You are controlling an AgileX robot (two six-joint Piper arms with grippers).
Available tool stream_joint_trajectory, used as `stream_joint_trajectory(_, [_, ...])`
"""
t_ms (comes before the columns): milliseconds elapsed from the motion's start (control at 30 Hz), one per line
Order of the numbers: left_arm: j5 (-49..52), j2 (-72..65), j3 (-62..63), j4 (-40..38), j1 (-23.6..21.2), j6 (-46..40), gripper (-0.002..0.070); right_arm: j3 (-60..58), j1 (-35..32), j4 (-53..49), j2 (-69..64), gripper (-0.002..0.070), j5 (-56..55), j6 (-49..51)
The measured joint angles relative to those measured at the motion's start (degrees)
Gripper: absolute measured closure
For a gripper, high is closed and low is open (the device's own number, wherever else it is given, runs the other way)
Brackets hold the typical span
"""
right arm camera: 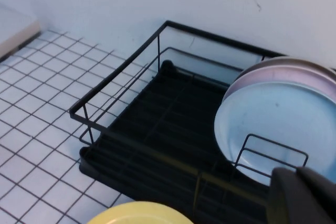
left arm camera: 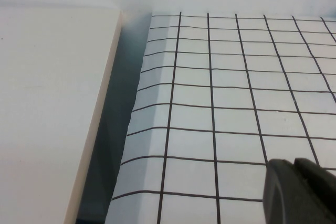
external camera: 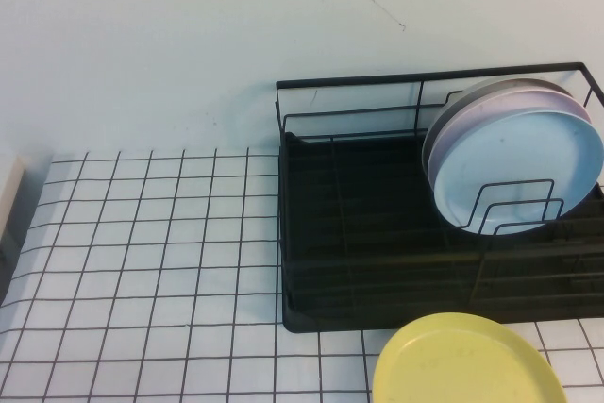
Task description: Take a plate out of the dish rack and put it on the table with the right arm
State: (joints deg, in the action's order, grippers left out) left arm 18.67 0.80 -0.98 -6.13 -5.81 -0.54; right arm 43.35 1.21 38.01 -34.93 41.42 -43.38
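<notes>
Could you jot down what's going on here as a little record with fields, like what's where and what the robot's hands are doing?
yellow plate: on the table in front of the dish rack, out of the rack
dish rack: black wire, on the table's right side
plates in rack: light blue plate in front, others stacked behind it, leaning on a wire divider
table: white with black grid
right tool: shut, holding nothing visible, near the rack
left tool: over the table's left edge, away from the dishes

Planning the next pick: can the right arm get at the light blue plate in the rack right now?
Probably yes. The light blue plate stands frontmost in the dish rack, its upper rim exposed. The right gripper, shut, sits near it; the left gripper is parked elsewhere.
</notes>
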Motion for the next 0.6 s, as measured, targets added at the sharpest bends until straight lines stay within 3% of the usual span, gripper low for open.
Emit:
stream_joint_trajectory(367, [0.00,0.00,0.00,0.00,0.00,0.00,0.0678,-6.32,0.00,-0.09,7.84,0.0678,3.09,-1.26])
stream_joint_trajectory(600, [0.00,0.00,0.00,0.00,0.00,0.00,0.0678,-11.39,0.00,-5.85,12.73,0.0678,-11.90,-9.46])
